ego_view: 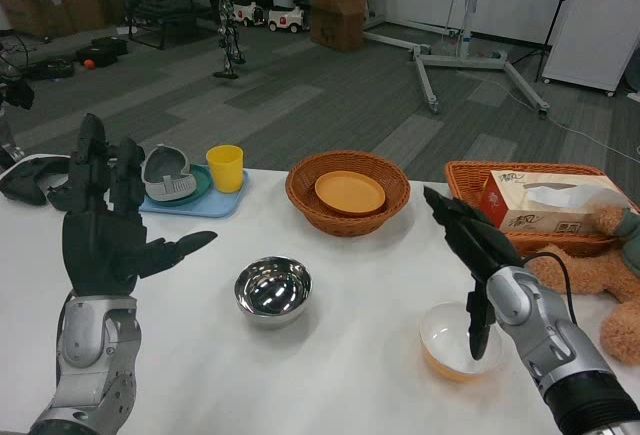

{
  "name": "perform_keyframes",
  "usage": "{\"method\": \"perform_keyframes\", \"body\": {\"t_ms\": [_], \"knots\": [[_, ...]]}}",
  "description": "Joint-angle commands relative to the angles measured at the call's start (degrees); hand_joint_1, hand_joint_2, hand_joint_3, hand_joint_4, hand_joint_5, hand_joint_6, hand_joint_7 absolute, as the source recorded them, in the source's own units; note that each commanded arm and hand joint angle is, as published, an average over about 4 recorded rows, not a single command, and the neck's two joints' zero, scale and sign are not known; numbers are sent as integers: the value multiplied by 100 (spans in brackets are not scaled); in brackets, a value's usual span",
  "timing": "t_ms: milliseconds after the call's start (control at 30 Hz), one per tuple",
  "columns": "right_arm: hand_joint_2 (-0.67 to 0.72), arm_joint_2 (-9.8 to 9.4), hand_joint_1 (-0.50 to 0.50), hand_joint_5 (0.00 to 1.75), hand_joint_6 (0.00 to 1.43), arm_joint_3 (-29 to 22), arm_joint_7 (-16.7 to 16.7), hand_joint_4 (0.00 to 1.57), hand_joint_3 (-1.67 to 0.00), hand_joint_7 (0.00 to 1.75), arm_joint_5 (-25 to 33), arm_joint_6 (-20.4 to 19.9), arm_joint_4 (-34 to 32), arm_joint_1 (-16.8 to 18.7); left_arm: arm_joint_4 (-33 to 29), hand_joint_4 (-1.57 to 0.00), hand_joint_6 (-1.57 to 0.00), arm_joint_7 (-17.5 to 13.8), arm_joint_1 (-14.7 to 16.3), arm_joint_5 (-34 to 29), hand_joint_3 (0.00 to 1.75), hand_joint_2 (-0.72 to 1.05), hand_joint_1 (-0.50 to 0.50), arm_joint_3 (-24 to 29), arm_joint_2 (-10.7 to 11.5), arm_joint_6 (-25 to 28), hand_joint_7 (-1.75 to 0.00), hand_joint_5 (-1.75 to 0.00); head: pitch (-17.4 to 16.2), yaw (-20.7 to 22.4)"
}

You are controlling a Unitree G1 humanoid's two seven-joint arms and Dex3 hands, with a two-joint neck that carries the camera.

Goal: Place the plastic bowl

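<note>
The plastic bowl (448, 347), orange outside and pale inside, stands on the white table (340, 375) at the front right. My right hand (478, 255) hangs over its right side, fingers stretched up and back to the left and spread. One finger points down into the bowl near its right rim; I cannot tell whether it touches. My left hand (103, 225) is raised over the table's left side, upright, with fingers apart and nothing in it.
A steel bowl (272, 290) sits mid-table. Behind it a round wicker basket (300, 198) holds an orange plate (349, 192). A blue tray (196, 203) carries a yellow cup (225, 167) and a grey holder. At right, a flat basket (462, 177) with a tissue box (548, 200), and a teddy bear (590, 273).
</note>
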Motion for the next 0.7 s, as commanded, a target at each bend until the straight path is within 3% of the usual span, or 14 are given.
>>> {"method": "perform_keyframes", "body": {"t_ms": [33, 233, 300, 467, 700], "knots": [[72, -41, -46, 0, 0, -236, -221, 0, 0, 0, 1634, -576, -151, 311, -22, 0, 0, -8, 13, 4, 0, 25, -50, -20, 39, -13, 0, 0, 7, -31], [72, -41, -46, 0, 0, -212, -513, 0, 0, 0, 3768, -1664, -118, 416, -13, 0, 0, -8, 2, 4, 0, 25, -50, -29, 39, 14, 0, 0, 71, -108], [72, -39, -46, 0, 0, -265, -592, 0, 0, 0, 4111, -1916, -322, 449, 0, 0, 0, -8, -2, 4, 0, 25, -50, -38, 39, 18, 0, 0, 147, -105], [72, -46, -46, 0, 0, -447, -695, 0, 0, 0, 4295, -1976, -1030, 491, 4, 0, 0, -15, -7, 2, 0, 25, -50, -42, 39, 18, 0, 0, 301, -56], [68, -101, -46, 0, 0, -464, -952, 0, 0, 0, 4322, -2015, -1236, 478, 20, 0, 0, -37, -7, 19, 0, 25, -50, -36, 50, 14, 0, 0, 394, -16]]}}
